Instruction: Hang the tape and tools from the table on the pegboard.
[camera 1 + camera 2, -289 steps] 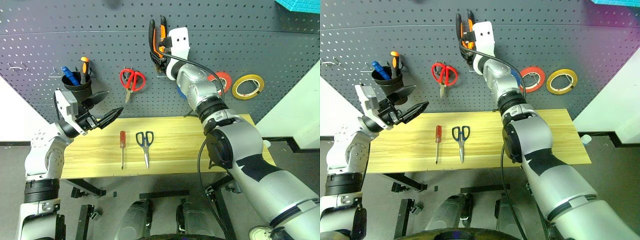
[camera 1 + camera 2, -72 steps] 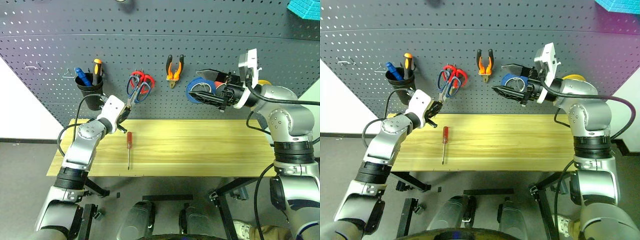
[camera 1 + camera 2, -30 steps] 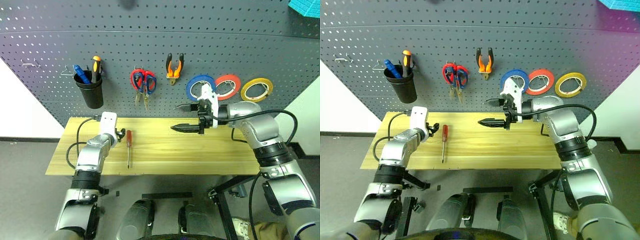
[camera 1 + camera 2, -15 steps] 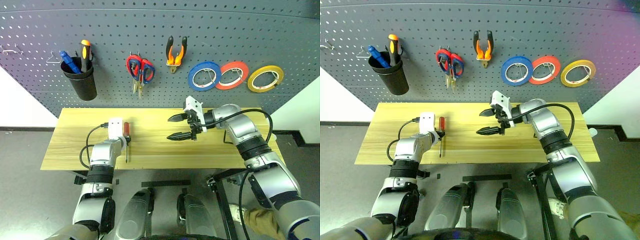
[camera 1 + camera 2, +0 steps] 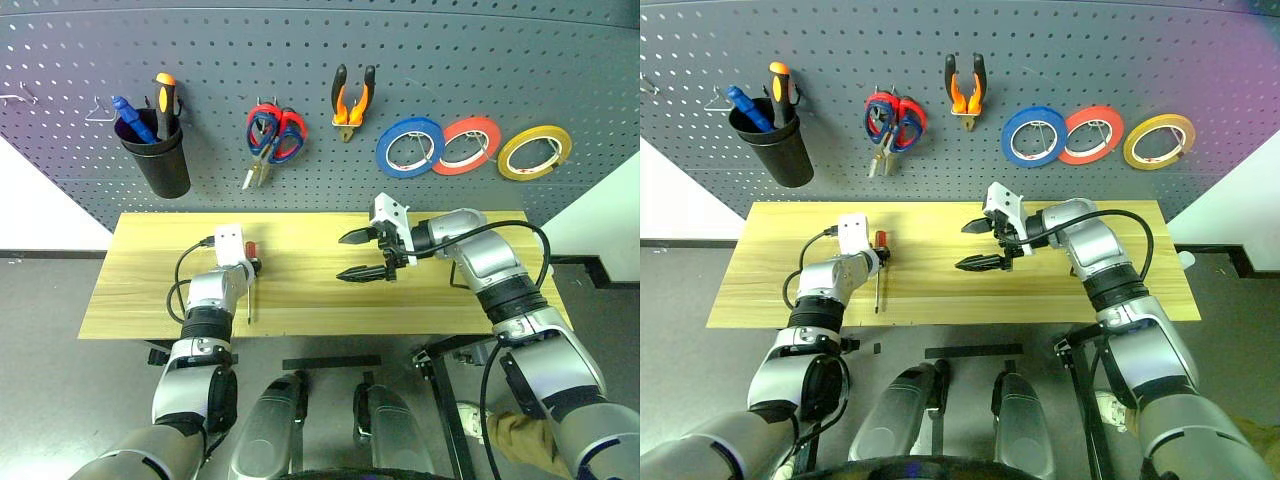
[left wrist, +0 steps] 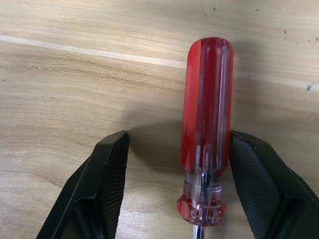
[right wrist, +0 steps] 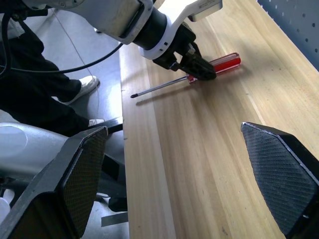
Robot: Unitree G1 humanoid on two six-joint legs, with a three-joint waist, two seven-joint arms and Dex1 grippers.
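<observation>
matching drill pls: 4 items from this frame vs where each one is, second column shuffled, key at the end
Items:
1. red-handled screwdriver
2. orange-and-black pliers
3. yellow tape roll
4. blue screwdriver

Places:
A. hanging on the pegboard, right of the red-orange roll
B. standing in the black cup on the pegboard
C. lying on the table, between the left gripper fingers
D. hanging on the pegboard, between the scissors and the blue roll

Pairs: 1-C, 2-D, 3-A, 4-B
</observation>
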